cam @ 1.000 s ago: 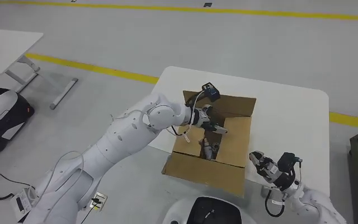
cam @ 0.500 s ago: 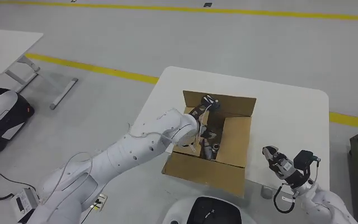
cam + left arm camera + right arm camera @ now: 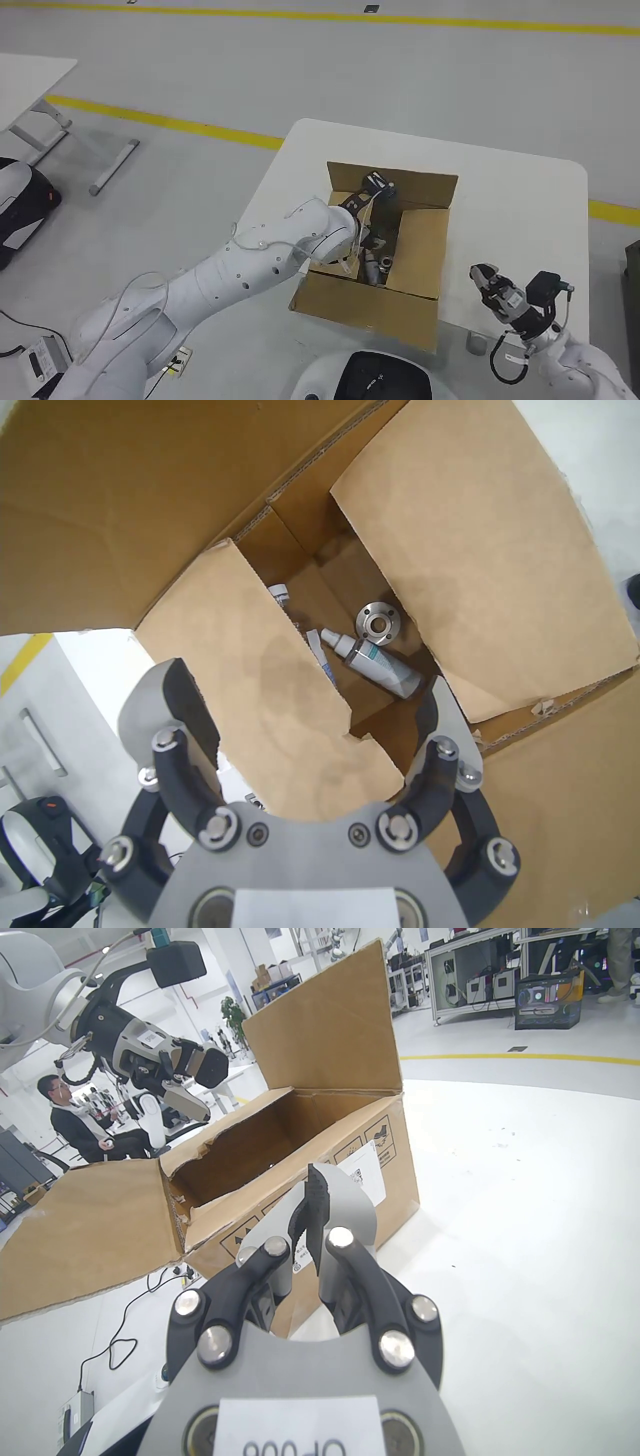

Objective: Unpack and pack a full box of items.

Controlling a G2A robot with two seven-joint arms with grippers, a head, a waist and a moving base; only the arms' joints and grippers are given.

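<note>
The brown cardboard box (image 3: 420, 245) has the left gripper (image 3: 302, 687) over its opening. We find this gripper's fingers spread wide, with nothing between them. Past the fingertips, on the box floor, we see a clear spray bottle with a white cap (image 3: 380, 662) lying on its side. Just beside its nozzle lies a round grey metal flange (image 3: 378, 623). A small white-capped bottle (image 3: 278, 592) is partly hidden behind an inner flap.

Two box flaps are folded open, and the other two lie inward over part of the opening. In the top view the box sits at the centre of the frame, on the white round-cornered table (image 3: 520, 195).

The right gripper (image 3: 315, 1195) has its fingers pressed together and holds nothing. In the top view we locate it at the lower right of the frame, above the table and apart from the box's right side.
</note>
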